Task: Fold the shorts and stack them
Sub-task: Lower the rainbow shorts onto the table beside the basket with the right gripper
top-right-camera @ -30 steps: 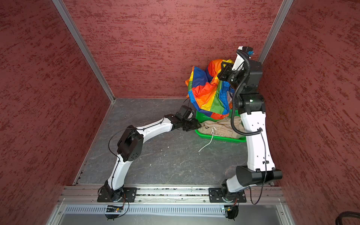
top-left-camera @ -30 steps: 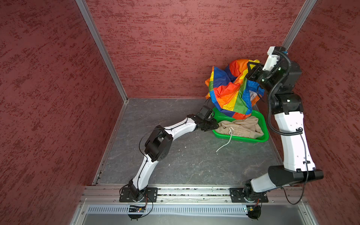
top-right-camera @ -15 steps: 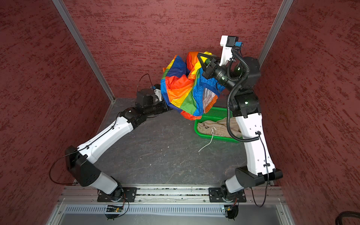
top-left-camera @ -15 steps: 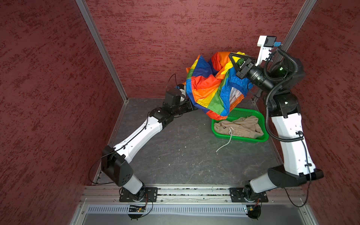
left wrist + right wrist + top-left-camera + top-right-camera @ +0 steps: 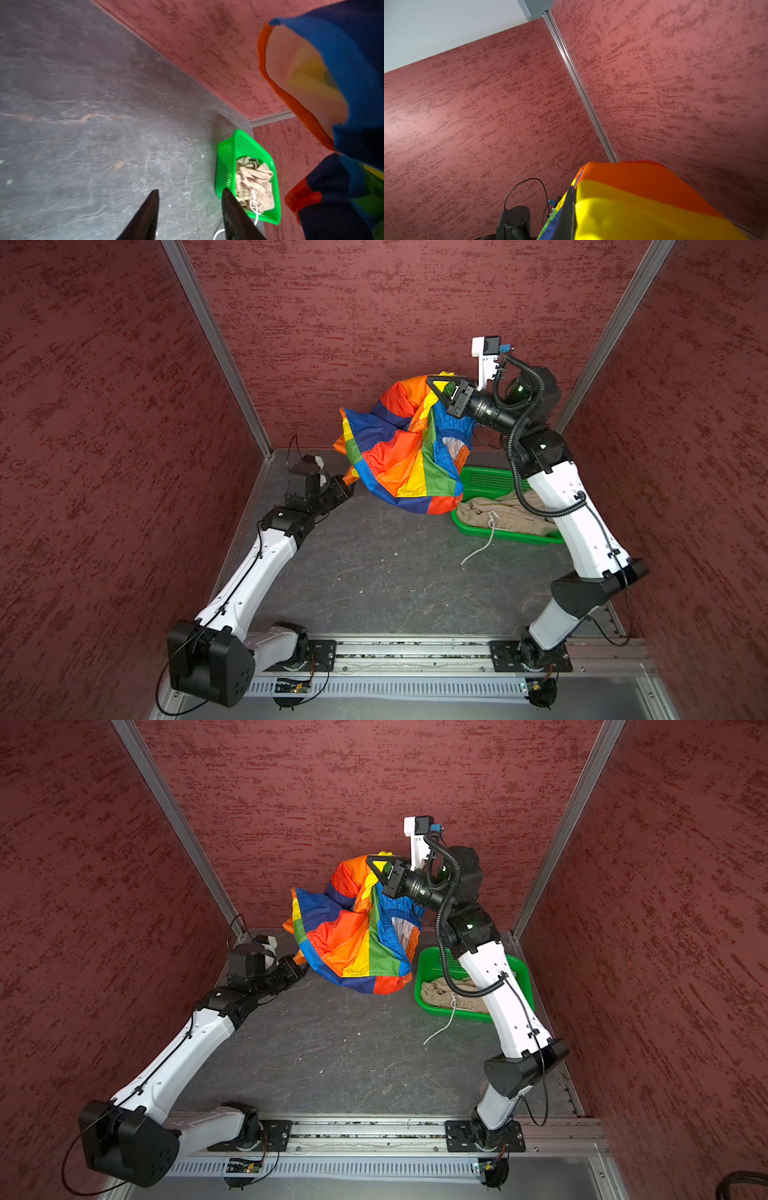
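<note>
The rainbow-striped shorts (image 5: 407, 456) (image 5: 353, 940) hang in the air near the back wall, bunched and drooping well above the floor. My right gripper (image 5: 434, 383) (image 5: 374, 863) is shut on their top edge; in the right wrist view the cloth (image 5: 643, 207) covers all but one finger (image 5: 571, 212). My left gripper (image 5: 347, 485) (image 5: 300, 969) sits low by the shorts' lower left corner. Its jaws (image 5: 190, 193) are open with only floor between them, the cloth (image 5: 342, 72) off to one side. The beige shorts (image 5: 498, 512) (image 5: 253, 182) lie crumpled in the basket.
The green perforated basket (image 5: 486, 481) (image 5: 432, 969) (image 5: 226, 158) stands at the back right corner, behind my right arm. A white drawstring (image 5: 478, 547) trails from it onto the grey floor. Red walls close in the left, back and right.
My right gripper carried the rainbow shorts left, away from over the basket. My left arm swung from the basket's edge to the shorts' left side, then dropped lower, with its jaws narrower than half a second ago.
</note>
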`<control>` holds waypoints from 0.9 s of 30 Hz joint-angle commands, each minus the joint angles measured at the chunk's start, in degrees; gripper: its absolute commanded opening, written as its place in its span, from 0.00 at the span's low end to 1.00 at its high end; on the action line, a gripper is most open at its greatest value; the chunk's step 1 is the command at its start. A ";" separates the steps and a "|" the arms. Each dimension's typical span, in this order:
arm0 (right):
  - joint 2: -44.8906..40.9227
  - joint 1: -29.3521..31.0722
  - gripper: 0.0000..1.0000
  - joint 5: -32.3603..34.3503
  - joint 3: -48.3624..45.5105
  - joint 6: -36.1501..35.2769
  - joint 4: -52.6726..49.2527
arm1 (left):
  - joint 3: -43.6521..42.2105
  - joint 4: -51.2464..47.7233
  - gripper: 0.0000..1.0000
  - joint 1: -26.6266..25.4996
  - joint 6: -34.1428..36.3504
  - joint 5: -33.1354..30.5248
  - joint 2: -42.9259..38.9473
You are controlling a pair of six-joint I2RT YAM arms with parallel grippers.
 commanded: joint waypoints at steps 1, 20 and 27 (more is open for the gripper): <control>0.03 2.39 0.00 4.25 -2.82 -0.88 2.59 | -1.63 -4.19 0.42 4.31 -0.30 -0.20 -2.28; 5.19 12.82 0.82 32.08 -30.55 -14.73 -15.52 | 2.68 -6.78 0.83 10.09 -0.20 0.05 5.60; -3.30 7.18 0.80 34.05 -43.57 -12.02 -13.30 | 14.57 -7.07 0.86 -1.93 2.52 -3.49 16.96</control>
